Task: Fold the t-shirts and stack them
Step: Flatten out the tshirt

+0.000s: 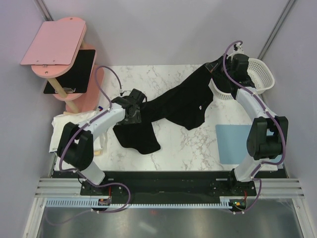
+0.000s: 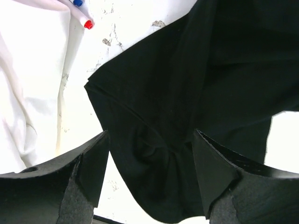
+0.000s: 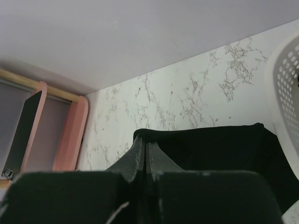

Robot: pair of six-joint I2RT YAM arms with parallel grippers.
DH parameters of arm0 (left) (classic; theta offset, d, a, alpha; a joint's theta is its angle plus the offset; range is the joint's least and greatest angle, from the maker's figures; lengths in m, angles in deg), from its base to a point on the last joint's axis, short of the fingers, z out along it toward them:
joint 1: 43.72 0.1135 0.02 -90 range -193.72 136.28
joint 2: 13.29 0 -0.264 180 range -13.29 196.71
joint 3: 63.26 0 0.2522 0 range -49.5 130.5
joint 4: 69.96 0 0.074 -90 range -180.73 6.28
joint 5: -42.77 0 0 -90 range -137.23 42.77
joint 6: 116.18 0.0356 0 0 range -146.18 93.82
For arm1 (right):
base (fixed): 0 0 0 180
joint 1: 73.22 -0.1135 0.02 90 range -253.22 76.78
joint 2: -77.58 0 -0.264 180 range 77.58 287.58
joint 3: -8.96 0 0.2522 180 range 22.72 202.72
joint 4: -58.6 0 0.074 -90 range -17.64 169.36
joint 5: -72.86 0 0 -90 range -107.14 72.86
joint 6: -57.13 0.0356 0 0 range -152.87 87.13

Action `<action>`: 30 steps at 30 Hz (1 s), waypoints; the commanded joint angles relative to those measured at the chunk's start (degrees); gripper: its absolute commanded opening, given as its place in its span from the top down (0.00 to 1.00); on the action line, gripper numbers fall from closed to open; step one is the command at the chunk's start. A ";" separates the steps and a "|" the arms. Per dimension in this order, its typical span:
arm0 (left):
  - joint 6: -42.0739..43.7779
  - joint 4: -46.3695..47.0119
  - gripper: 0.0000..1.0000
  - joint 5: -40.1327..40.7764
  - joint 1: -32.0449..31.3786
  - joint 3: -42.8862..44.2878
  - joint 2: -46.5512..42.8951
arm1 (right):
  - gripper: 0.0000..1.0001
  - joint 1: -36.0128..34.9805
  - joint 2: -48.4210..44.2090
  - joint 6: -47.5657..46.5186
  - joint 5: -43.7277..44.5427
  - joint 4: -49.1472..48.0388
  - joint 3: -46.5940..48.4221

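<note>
From above and behind, the top camera covers the whole worktop (image 1: 173, 148). Close wrist cameras look past the left hand (image 2: 149, 154) and right hand (image 3: 145, 154) at the same t-shirts (image 1: 183, 101).

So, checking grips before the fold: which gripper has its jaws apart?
The left gripper, its fingers spread either side of bunched t-shirt fabric at the left of the table. The right gripper, up by the white basket, is pinched shut.
</note>
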 commanded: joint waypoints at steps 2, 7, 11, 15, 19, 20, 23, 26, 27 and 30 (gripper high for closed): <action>1.50 -1.09 0.25 2.68 -0.08 3.33 3.98 | 1.00 0.37 -1.86 0.22 -0.94 -3.23 -0.18; 2.11 -0.91 0.35 2.68 -0.08 4.74 6.27 | 1.00 0.63 -2.04 0.31 -0.85 -3.23 -0.27; 2.29 -0.82 0.98 3.90 0.01 6.32 7.41 | 1.00 0.64 -2.21 0.39 -1.11 -3.23 -0.62; 3.34 -1.61 0.98 6.10 0.10 7.90 5.75 | 1.00 0.72 -2.92 0.04 -1.73 -3.06 -1.15; 5.10 -3.90 0.98 8.73 0.10 10.45 -0.39 | 1.00 0.64 -5.28 -1.27 -3.31 -0.34 -0.89; 5.54 -4.95 0.98 9.44 0.19 12.02 -3.36 | 1.00 0.64 -7.12 -2.32 -3.49 0.45 -0.89; 7.47 -7.14 0.98 10.67 0.36 16.49 -8.29 | 1.00 0.29 -11.51 -4.70 -3.31 5.01 -0.45; 9.58 -8.73 0.98 10.41 0.36 21.33 -11.30 | 1.00 -0.33 -16.60 -9.26 -2.70 11.78 1.13; 10.28 -9.78 0.98 10.32 0.36 22.57 -12.96 | 1.00 -0.94 -18.02 -11.97 -2.26 13.28 1.48; 11.60 -11.89 0.98 9.97 0.36 26.79 -16.38 | 1.00 -2.52 -25.14 -15.85 2.47 19.34 2.01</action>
